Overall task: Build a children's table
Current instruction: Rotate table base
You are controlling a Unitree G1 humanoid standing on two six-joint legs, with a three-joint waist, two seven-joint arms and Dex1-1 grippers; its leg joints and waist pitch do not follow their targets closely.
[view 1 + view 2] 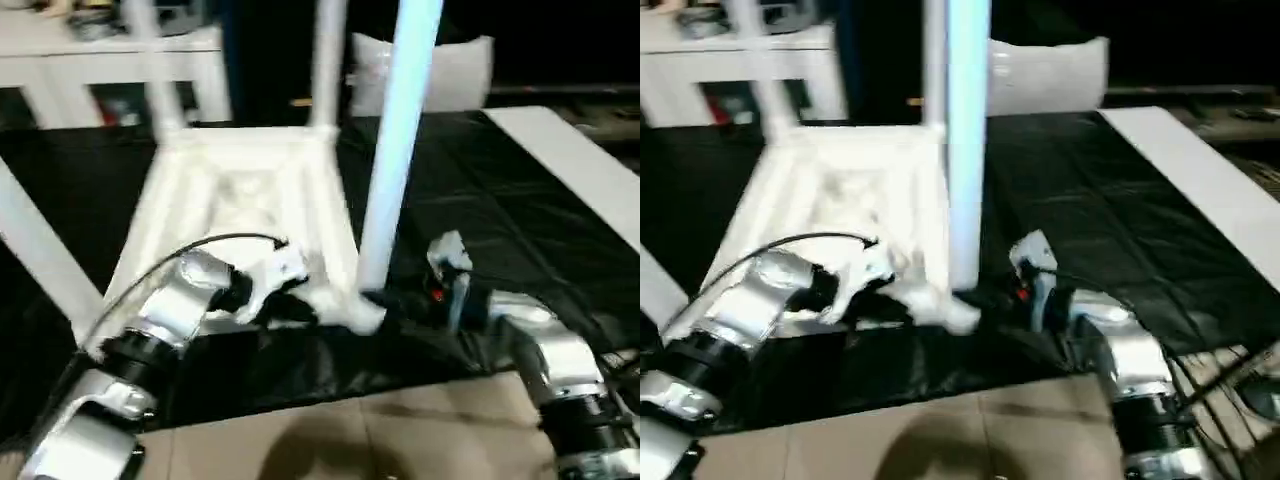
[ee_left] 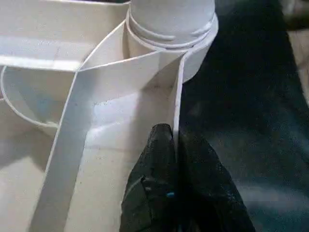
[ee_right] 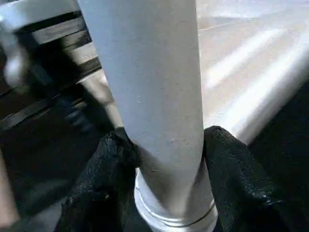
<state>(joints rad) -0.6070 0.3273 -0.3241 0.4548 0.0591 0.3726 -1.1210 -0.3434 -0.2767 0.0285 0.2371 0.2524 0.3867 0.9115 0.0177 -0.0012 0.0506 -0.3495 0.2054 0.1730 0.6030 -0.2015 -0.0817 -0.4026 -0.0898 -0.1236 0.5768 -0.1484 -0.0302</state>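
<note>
Left gripper point(image 2: 176, 159) pinched on top's point(image 1: 245, 190) rim, right gripper point(image 3: 169, 159) clamping leg point(image 1: 395, 150) probably half-seated; could jam crooked if tilted.

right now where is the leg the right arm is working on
The leg stands upright in the near right corner socket of the upside-down table top, with the right gripper clamped round its base and the left gripper pinching the top's rim beside it.

No readable text, label or number anywhere.
</note>
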